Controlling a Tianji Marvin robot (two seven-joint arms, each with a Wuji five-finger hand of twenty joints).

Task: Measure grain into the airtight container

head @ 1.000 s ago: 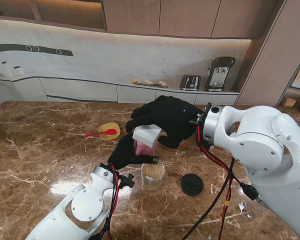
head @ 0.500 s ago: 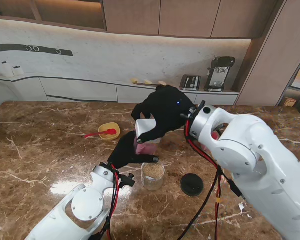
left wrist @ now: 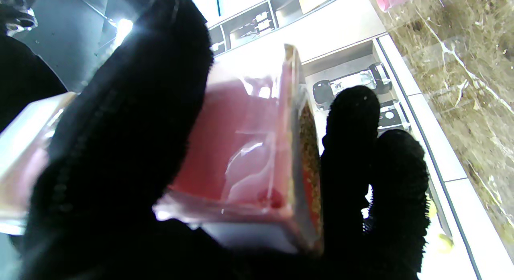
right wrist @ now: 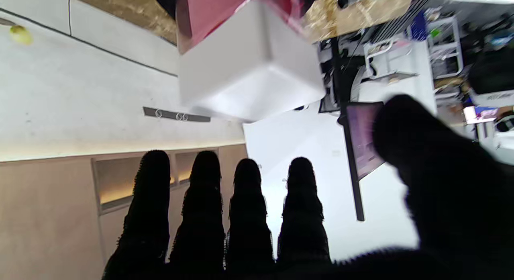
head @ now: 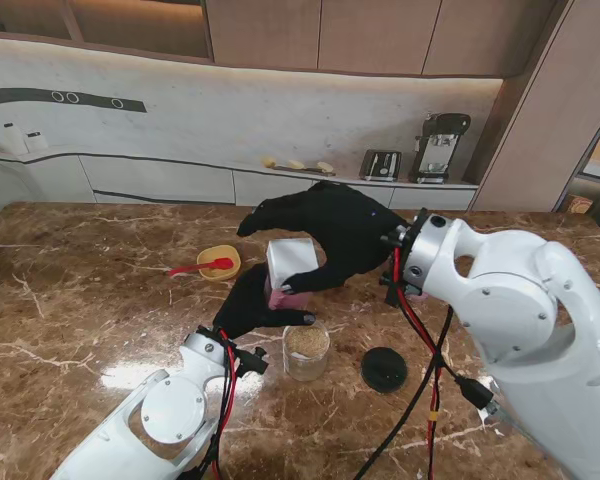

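Over the grain jar (head: 306,349), the left hand (head: 248,305) grips the pink container (head: 285,295), while the right hand (head: 325,232), fingers now spread, has let go of its white lid (head: 291,263)

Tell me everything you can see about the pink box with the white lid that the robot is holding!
The pink box is see-through plastic with flat sides and a chunky white lid. It is lifted off the brown marble table, tilted, just above and behind the small clear jar of grain. The black-gloved left hand wraps around its body. The right hand is at the lid, thumb clear of it while its four fingers stretch straight out. The left wrist view shows brownish grain along one inside wall.
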